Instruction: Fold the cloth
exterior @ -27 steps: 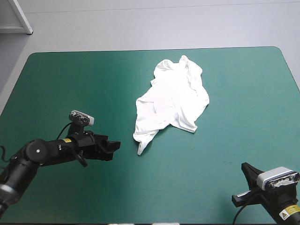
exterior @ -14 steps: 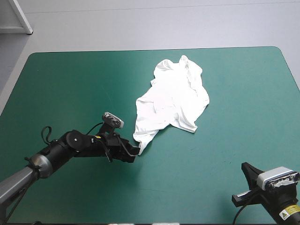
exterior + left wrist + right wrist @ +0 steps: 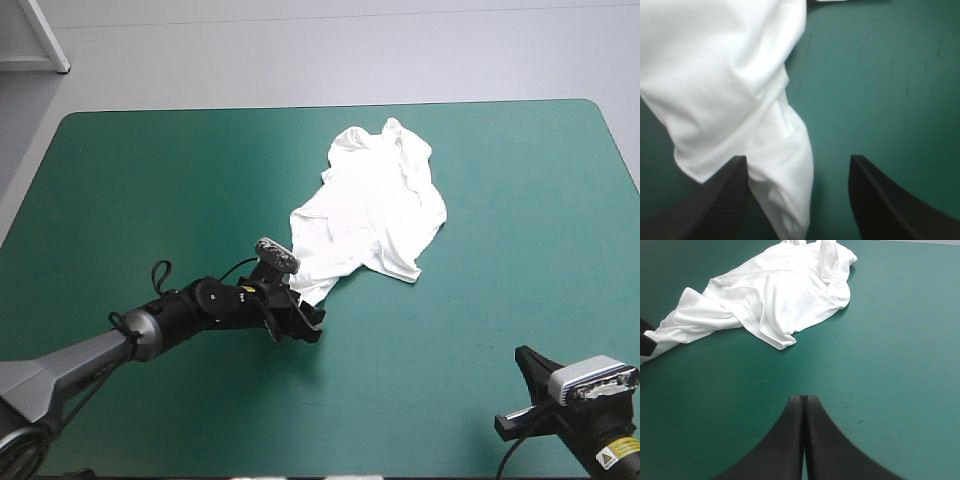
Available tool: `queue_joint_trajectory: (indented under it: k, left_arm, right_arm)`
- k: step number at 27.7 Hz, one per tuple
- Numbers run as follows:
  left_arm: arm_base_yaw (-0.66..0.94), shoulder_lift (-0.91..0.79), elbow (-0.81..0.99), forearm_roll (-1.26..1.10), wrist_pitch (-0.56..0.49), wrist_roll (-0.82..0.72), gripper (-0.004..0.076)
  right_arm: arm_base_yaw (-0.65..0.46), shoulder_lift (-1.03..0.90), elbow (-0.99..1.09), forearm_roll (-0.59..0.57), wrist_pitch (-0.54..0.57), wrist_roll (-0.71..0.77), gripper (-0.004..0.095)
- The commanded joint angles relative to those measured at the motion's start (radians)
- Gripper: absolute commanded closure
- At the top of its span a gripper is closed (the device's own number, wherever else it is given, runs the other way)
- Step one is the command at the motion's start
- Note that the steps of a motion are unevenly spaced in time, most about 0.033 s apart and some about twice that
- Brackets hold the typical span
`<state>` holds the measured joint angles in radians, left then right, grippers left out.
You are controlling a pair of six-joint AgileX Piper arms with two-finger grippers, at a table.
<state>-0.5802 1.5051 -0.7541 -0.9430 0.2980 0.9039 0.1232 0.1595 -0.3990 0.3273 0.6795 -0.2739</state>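
The white T-shirt [image 3: 370,205] lies crumpled on the teal-green cover, right of the table's middle, with a narrow tail reaching toward the near side. My left gripper [image 3: 305,325] is low over that tail, open. In the left wrist view the tail [image 3: 782,200] lies between the spread fingers [image 3: 715,200], closer to one of them. My right gripper [image 3: 804,402] is shut and empty near the table's near right corner, far from the T-shirt [image 3: 765,295], which lies well ahead of it.
Bare teal-green cover [image 3: 150,180] surrounds the T-shirt on every side. The table's far edge [image 3: 330,106] runs close behind the T-shirt's far end.
My left arm has reached to the right across the table, from well short of the T-shirt to its near tail. The right arm and the T-shirt have not moved.
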Motion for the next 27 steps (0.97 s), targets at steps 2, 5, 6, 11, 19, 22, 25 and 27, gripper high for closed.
queue_joint_trajectory:
  k: [2,5,6,11,19,22,25,27]
  left_arm:
    - [-0.013,0.071,-0.074,-0.033,-0.023,0.001,0.0287]
    - [-0.013,0.103,-0.075,-0.033,-0.025,0.001,0.0393]
    - [-0.013,0.105,-0.075,-0.033,-0.025,0.001,0.0484]
    - [-0.013,0.096,-0.075,-0.029,-0.009,0.004,0.0705]
    - [-0.013,0.095,-0.075,-0.003,0.027,0.004,0.0705]
    - [-0.013,0.095,-0.075,-0.003,0.027,-0.001,0.0705]
    - [-0.013,0.095,-0.075,-0.003,0.027,-0.001,0.0705]
    - [-0.013,0.095,-0.075,-0.003,0.027,-0.001,0.0705]
  right_arm:
    - [0.002,0.019,-0.028,0.012,-0.079,-0.003,0.0926]
    - [0.002,0.021,-0.028,0.012,-0.093,-0.003,0.0926]
    - [0.002,0.022,-0.028,0.012,-0.107,-0.003,0.0926]
    - [0.002,0.102,-0.074,0.013,-0.143,0.018,0.0925]
    - [0.002,0.571,-0.314,0.047,-0.22,-0.112,0.0676]
    - [0.002,0.785,-0.461,0.112,-0.268,-0.198,0.0423]
    - [0.002,1.073,-0.72,0.151,-0.215,-0.227,0.0273]
    - [0.002,1.299,-0.964,0.149,-0.108,-0.227,0.0278]
